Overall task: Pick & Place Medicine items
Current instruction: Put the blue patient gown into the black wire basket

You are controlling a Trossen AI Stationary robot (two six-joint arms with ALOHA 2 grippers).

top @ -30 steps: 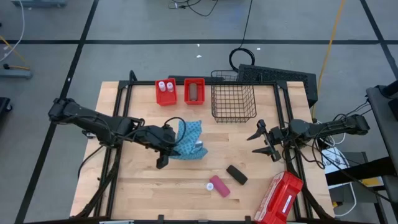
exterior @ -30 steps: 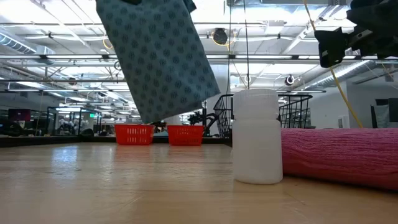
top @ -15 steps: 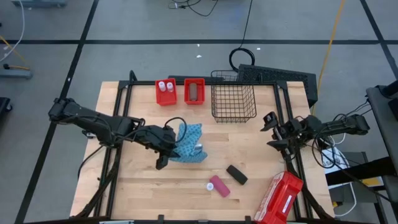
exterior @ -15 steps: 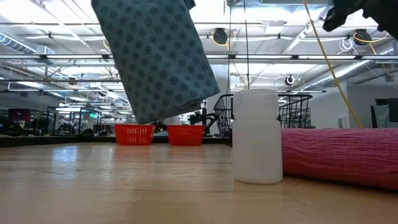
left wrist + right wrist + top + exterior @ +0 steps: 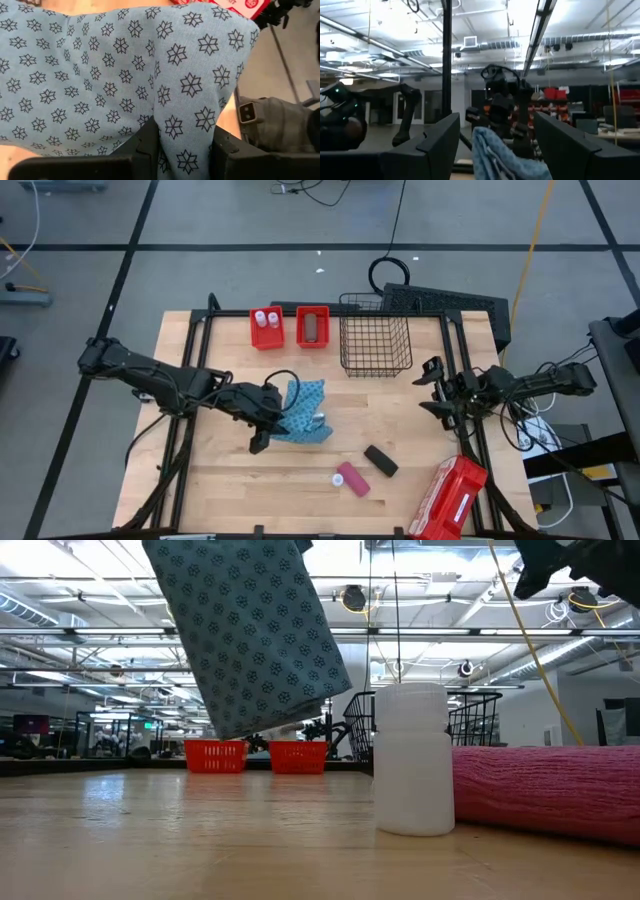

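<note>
On the wooden counter (image 5: 230, 460), the left gripper (image 5: 272, 412) sits at the centre-left of the high view, clenched on the blue cloth with a dark star pattern (image 5: 305, 410), which it holds lifted. In the low view the cloth (image 5: 250, 630) hangs from the top of the frame, clear of the counter surface. The left wrist view shows the fabric (image 5: 125, 75) pinched between the two dark fingers (image 5: 150, 145) at the bottom edge.

The right gripper (image 5: 433, 388) is at the right edge of the counter, just right of the black wire basket (image 5: 375, 345), with its fingers spread apart and nothing between them.

The medicine items are in several places. In the upper middle of the high view, two small white-capped vials (image 5: 266, 319) sit in a red bin (image 5: 266, 337), and a brown oblong box (image 5: 313, 327) lies in the red bin (image 5: 313, 310) just beside it. In the lower middle, a black oblong box (image 5: 380, 460) lies flat on the counter, with a pink roll and a separate white bottle (image 5: 351, 478) near it to the lower left. In the low view that roll (image 5: 540, 790) lies on its side and fills the right foreground, the white bottle upright toward the centre.

A large red case with white marks (image 5: 448, 498) lies at the lower right corner of the counter.
</note>
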